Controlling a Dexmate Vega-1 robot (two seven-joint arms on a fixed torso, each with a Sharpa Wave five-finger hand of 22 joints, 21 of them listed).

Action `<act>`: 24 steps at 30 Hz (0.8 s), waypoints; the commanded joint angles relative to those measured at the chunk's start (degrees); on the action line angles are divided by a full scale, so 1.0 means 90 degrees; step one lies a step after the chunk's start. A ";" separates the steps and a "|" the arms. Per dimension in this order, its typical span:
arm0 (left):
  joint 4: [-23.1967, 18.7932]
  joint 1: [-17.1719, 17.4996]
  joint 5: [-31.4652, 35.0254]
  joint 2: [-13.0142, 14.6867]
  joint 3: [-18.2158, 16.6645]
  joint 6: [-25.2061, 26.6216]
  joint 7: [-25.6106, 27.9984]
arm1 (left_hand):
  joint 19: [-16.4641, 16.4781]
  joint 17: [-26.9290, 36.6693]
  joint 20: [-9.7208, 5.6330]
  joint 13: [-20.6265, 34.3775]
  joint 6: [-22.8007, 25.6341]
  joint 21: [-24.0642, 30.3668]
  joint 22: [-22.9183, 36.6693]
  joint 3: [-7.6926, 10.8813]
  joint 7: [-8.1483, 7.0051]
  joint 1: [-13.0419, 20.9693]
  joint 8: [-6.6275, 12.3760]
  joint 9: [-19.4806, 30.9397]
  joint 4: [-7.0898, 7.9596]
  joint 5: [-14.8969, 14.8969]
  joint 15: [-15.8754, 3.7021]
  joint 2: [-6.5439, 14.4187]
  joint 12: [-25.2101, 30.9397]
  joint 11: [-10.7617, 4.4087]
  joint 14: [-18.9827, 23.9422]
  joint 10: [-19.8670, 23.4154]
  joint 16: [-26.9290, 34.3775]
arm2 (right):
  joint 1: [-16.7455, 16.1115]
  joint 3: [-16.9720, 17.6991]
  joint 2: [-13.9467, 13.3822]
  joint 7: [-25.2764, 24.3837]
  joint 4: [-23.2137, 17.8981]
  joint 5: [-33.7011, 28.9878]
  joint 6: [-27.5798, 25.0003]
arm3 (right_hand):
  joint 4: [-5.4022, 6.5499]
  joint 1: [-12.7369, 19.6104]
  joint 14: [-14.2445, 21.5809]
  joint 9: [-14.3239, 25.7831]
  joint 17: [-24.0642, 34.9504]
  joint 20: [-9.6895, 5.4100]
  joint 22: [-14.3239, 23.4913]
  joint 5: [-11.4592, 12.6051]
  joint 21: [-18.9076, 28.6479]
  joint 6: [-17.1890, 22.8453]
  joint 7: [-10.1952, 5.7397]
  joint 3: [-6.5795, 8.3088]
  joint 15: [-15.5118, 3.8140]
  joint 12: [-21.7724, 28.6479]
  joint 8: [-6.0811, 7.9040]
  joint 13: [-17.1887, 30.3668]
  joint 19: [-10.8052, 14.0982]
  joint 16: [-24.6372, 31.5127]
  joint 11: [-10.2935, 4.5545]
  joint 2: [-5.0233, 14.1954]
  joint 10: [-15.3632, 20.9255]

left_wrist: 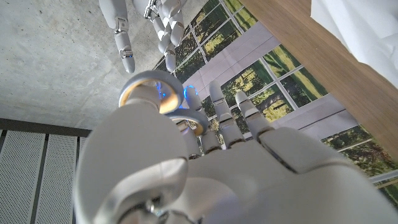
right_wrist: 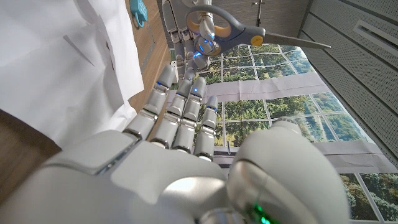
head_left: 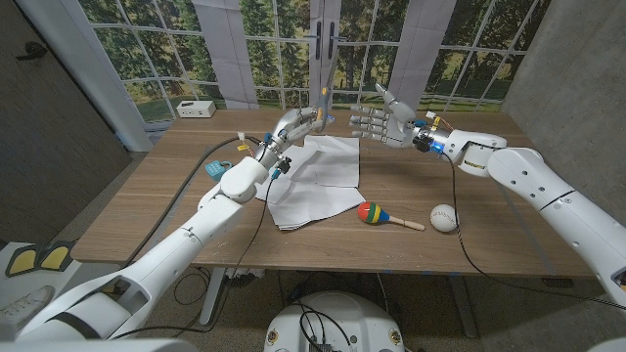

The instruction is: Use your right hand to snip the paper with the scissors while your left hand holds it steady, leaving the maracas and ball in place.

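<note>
My left hand [head_left: 296, 125] is raised above the table's far side and holds the grey scissors [head_left: 326, 101], blades pointing up. In the right wrist view the scissors [right_wrist: 239, 29] show grey blades and orange-lined loops, gripped by the left hand [right_wrist: 185, 28]. A loop of the scissors [left_wrist: 151, 94] sits at my left hand [left_wrist: 224, 168]. My right hand [head_left: 384, 124] hovers open just beside them, fingers spread, fingertips toward the left hand; the right hand [right_wrist: 186, 155] holds nothing. The white paper [head_left: 318, 178] lies crumpled on the table below. The coloured maraca [head_left: 376, 213] and white ball [head_left: 443, 217] lie near the front edge.
A small teal object [head_left: 213, 168] lies left of the paper beside my left forearm. A white box [head_left: 197, 109] stands on the far left corner of the wooden table [head_left: 489, 196]. Cables trail along both arms.
</note>
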 commanded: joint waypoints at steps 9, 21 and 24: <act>0.0137 0.0015 -0.1235 -0.0094 -0.0031 0.0233 -0.0683 | -0.0283 -0.0633 0.0011 -0.1232 -0.0088 0.0037 0.0014 0.0153 -0.0065 -0.0238 0.0354 0.1138 -0.0045 -0.0018 -0.0616 -0.0221 -0.1723 0.0259 -0.0975 -0.1543 -0.1034 | -0.0039 0.0099 0.0066 -0.0089 0.0136 0.0001 0.0037 | 0.0005 -0.0029 0.0038 -0.0001 -0.0034 0.0024 0.0022 0.0063 -0.0066 0.0091 0.0001 -0.0049 -0.0120 -0.0046 0.0024 -0.0016 0.0000 0.0048 0.0002 0.0039 0.0050; 0.0421 -0.0135 -0.1702 -0.0183 -0.0008 0.0234 -0.1277 | -0.0298 -0.1103 -0.0057 -0.1981 -0.0253 0.0055 -0.0063 0.0205 -0.0071 -0.0394 0.0457 0.1007 -0.0009 0.0005 -0.0905 -0.0212 -0.2076 0.0058 -0.0602 -0.0488 -0.1168 | 0.0001 0.0081 0.0072 -0.0148 0.0147 0.0002 -0.0024 | -0.0023 -0.0004 0.0007 -0.0014 -0.0078 0.0027 0.0023 0.0086 -0.0124 0.0096 0.0003 -0.0049 -0.0109 -0.0106 0.0019 -0.0051 0.0017 0.0047 0.0038 0.0084 0.0009; 0.0526 -0.0192 -0.1891 -0.0232 0.0001 0.0276 -0.1492 | -0.0331 -0.1210 -0.0080 -0.2121 -0.0297 0.0035 -0.0083 0.0200 -0.0060 -0.0413 0.0483 0.1010 -0.0012 0.0022 -0.0865 -0.0234 -0.2227 0.0033 -0.0739 -0.0504 -0.1286 | 0.0022 0.0066 0.0090 -0.0142 0.0166 -0.0011 -0.0020 | -0.0030 0.0004 0.0006 -0.0017 -0.0089 0.0027 0.0023 0.0091 -0.0138 0.0097 0.0002 -0.0048 -0.0098 -0.0117 0.0018 -0.0059 0.0021 0.0049 0.0048 0.0095 0.0007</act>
